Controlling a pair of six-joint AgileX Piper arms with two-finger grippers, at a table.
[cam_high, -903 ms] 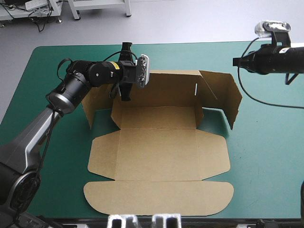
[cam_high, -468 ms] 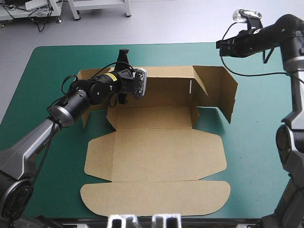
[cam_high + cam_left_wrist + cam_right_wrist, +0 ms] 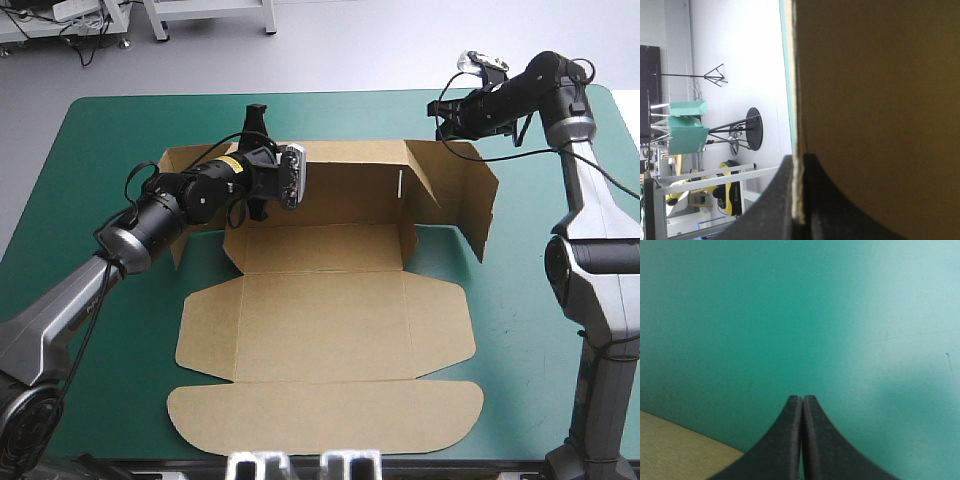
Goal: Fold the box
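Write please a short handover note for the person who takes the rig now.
Left pincer: shut on the box, on the top edge of its raised back wall.
Right pincer: shut, empty, above the teal-green cover by the box's far right corner.
Done: back wall and right end wing stand up.
Left: side flaps and front panel lie flat, not yet raised.

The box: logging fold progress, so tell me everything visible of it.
The box is one cut sheet of brown board, partly folded. Its far wall and end wings stand raised; the middle panels and rounded near flap lie flat on the teal-green cover. The left end effector is shut on the far wall's edge.
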